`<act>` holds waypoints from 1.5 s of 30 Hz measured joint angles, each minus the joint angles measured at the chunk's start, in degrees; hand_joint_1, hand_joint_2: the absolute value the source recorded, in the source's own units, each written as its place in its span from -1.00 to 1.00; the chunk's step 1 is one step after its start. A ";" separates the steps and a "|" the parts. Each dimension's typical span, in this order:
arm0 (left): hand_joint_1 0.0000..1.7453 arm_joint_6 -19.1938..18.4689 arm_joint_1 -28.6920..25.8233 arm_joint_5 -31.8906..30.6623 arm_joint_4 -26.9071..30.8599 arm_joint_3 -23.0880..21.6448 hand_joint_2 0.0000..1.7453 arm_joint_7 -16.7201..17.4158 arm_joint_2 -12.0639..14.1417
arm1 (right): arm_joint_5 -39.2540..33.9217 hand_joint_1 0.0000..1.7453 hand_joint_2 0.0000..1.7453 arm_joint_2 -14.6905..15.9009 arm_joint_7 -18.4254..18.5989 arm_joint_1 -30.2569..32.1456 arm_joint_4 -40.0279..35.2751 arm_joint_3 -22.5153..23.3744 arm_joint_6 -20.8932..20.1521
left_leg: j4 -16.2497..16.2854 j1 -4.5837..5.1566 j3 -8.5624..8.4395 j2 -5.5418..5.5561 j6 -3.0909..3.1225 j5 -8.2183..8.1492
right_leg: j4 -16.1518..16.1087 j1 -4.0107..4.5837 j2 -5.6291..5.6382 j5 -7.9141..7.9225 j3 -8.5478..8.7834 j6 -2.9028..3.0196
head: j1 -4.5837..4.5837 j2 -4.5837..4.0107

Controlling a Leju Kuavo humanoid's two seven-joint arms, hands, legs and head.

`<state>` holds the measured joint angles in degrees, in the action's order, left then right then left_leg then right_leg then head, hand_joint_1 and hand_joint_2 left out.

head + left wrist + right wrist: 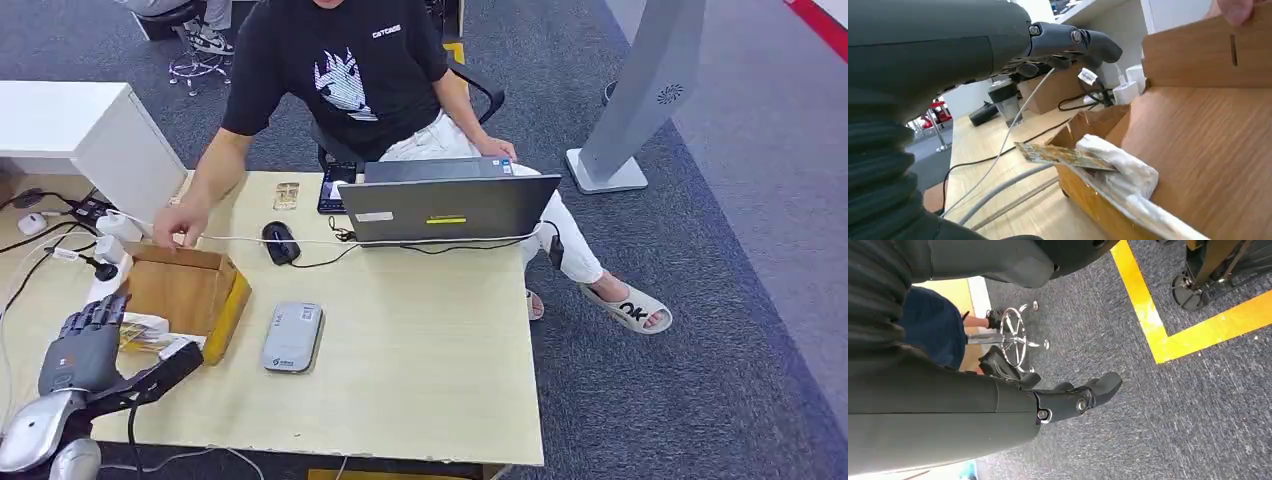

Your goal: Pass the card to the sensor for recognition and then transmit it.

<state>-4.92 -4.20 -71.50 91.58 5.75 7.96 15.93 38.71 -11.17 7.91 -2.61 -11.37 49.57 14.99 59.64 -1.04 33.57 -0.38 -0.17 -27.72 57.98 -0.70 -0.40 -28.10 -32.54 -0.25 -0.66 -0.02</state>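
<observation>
From the head view, the card [140, 335] lay flat and patterned in the wooden box [190, 290], just beyond my left hand [85, 345], whose fingers were spread, holding nothing.

At the left wrist, the card [1063, 155] jutted from the box beneath my loosely extended fingers [1073, 42].

At the right wrist, my right hand [1068, 400] hung over carpet, fingers extended, empty.

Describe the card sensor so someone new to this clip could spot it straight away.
On the light wooden table, look between the wooden box on the left and the laptop further back. The card sensor lies flat there: a grey, rounded rectangular slab, unlike the small black mouse behind it.
</observation>
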 joint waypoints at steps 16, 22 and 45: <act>-0.04 -0.11 -0.13 2.69 -0.74 -1.09 1.00 -0.92 1.31 | 0.52 -1.00 1.00 0.09 0.00 0.00 0.00 0.07 -0.26 | 0.00 -0.01 0.00 0.01 0.00 0.00 | 0.01 0.00 -0.01 0.00 0.01 0.00 | 0.00 0.00; -0.04 0.09 -0.52 3.02 -0.74 -1.12 1.00 -0.94 1.31 | 0.83 -1.00 1.00 0.11 0.00 0.00 0.00 0.09 -0.46 | 0.00 -0.01 0.00 0.01 0.00 0.00 | 0.00 0.00 -0.01 0.00 0.01 0.00 | 0.00 0.00; -0.24 0.44 -0.67 3.72 -0.74 -1.12 1.00 -1.03 1.33 | 1.27 -1.00 1.00 0.22 0.00 0.00 0.00 0.17 -0.63 | 0.00 -0.01 0.00 0.01 0.00 0.00 | 0.01 0.00 -0.01 0.00 0.01 0.00 | 0.00 0.00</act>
<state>-4.48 -4.87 -67.78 90.84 4.63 6.93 17.27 39.98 -10.95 7.91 -2.61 -11.37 49.75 14.36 59.64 -1.05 33.57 -0.37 -0.17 -27.71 57.98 -0.69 -0.41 -28.10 -32.53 -0.25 -0.66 -0.02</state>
